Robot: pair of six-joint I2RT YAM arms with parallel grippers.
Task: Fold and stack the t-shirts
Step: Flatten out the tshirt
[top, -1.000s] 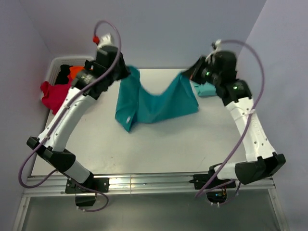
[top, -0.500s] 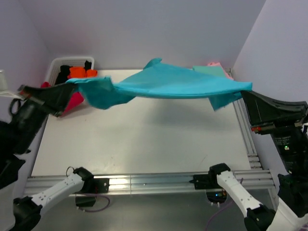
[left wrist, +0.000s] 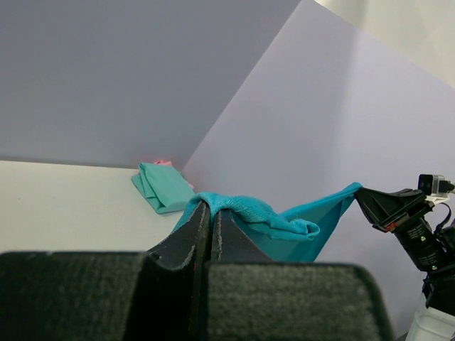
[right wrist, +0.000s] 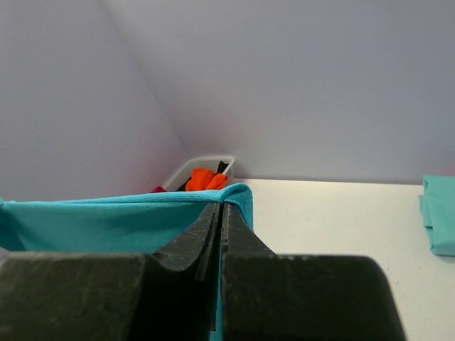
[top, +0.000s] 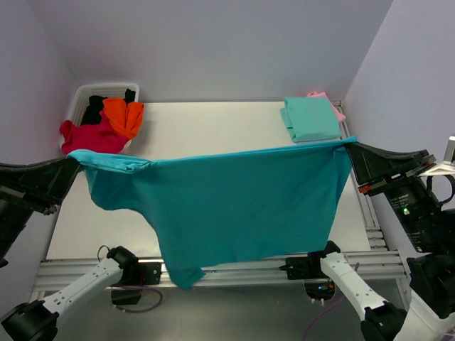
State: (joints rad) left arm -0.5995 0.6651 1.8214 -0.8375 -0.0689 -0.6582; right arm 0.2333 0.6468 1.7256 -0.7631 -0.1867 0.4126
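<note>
The deep teal-blue t-shirt [top: 234, 206] hangs stretched in the air between both grippers, high above the table. My left gripper [top: 73, 158] is shut on its left corner, seen in the left wrist view [left wrist: 211, 204]. My right gripper [top: 350, 143] is shut on its right corner, seen in the right wrist view [right wrist: 221, 206]. The shirt's lower part hangs down past the table's near edge. A folded mint-green t-shirt [top: 310, 118] lies at the back right on top of a pink one [top: 318, 94]. Crimson [top: 89, 136], orange [top: 124, 116] and black [top: 93, 109] shirts spill from the basket.
The white slotted basket [top: 89, 91] stands at the back left corner. The white table [top: 213, 128] has walls close behind and on both sides. An aluminium rail [top: 227, 270] runs along the near edge, with both arm bases on it.
Both grippers have lifted and pulled toward the near side with the teal-blue shirt. It now hangs flat and spread wide, where it was a bunched band over the back of the table.
</note>
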